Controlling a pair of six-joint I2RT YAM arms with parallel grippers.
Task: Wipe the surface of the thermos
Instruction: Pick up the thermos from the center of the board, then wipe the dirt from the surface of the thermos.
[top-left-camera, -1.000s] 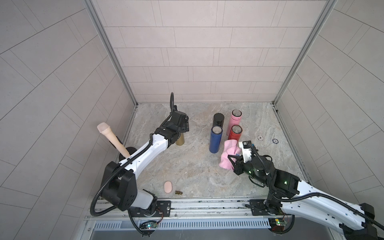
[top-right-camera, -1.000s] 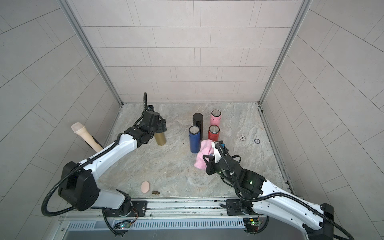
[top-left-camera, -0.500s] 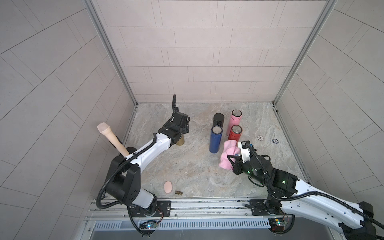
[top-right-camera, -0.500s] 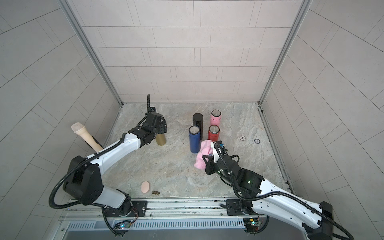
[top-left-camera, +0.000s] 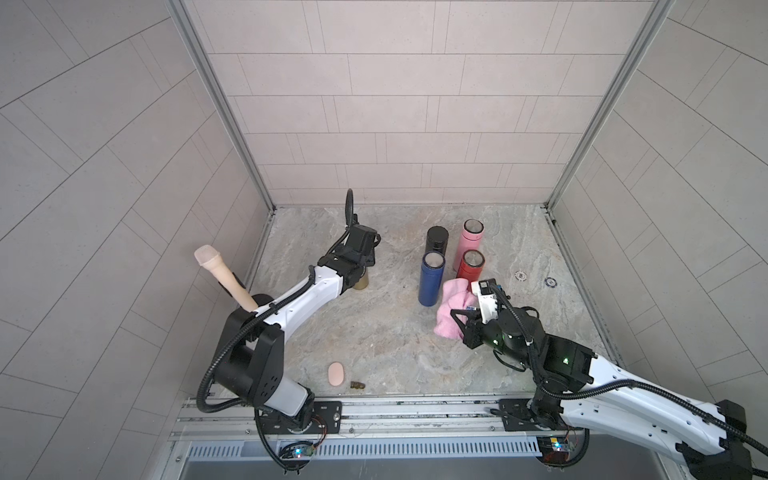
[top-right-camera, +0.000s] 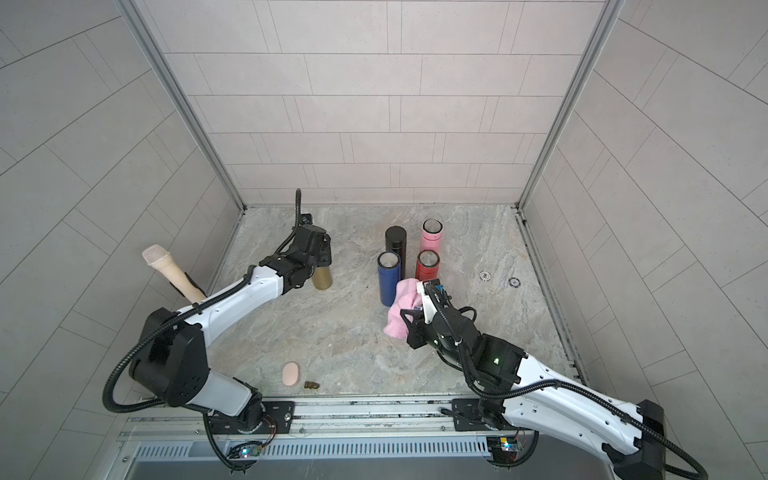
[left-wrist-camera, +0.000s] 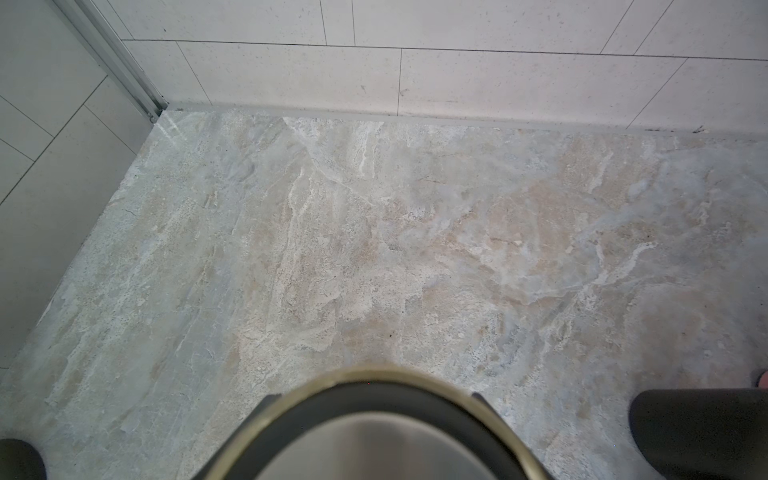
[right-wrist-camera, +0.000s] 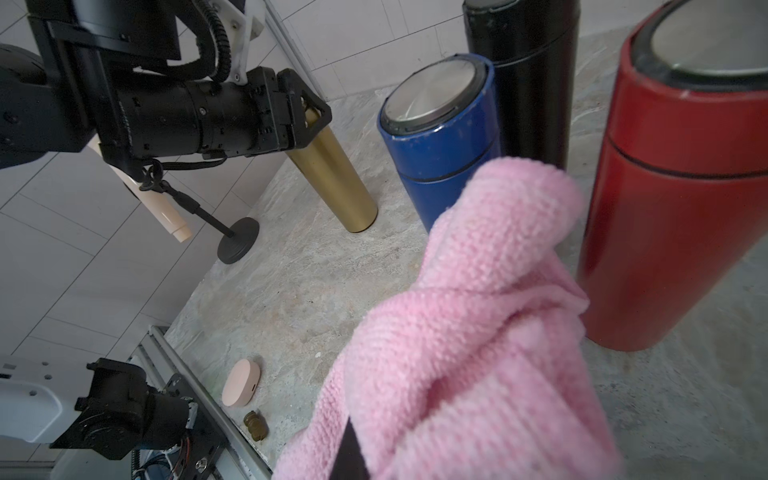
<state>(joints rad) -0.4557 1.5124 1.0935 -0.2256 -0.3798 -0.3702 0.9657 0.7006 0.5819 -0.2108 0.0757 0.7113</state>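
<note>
Left pincer (right-wrist-camera: 308, 113) pinching the top of the gold thermos (top-right-camera: 322, 279), on the marble floor (top-left-camera: 374, 332) at 9 o'clock of the blue flask (top-left-camera: 430, 286). Right pincer (top-left-camera: 457, 322) pressed together on a bunched pink cloth (top-left-camera: 451, 305) at 4 o'clock of that flask, fingers nearly all buried in the folds.

Upper part of the thermos hidden under the left wrist in both top views. Only a blurred brassy rim, dark ring and steel lid in the left wrist view, cut off at the frame edge. Small brass object (top-left-camera: 357, 385) beside a pink oval case (top-left-camera: 336, 373) by the front rail, too small to identify.

Blue flask, red flask (top-left-camera: 469, 268), pink flask (top-left-camera: 471, 237) and black flask (top-left-camera: 436, 243) clustered together, all lidded, contents unseen.

Thermos slender, brushed gold, plain-sided, standing on its base, well apart from the cloth.
</note>
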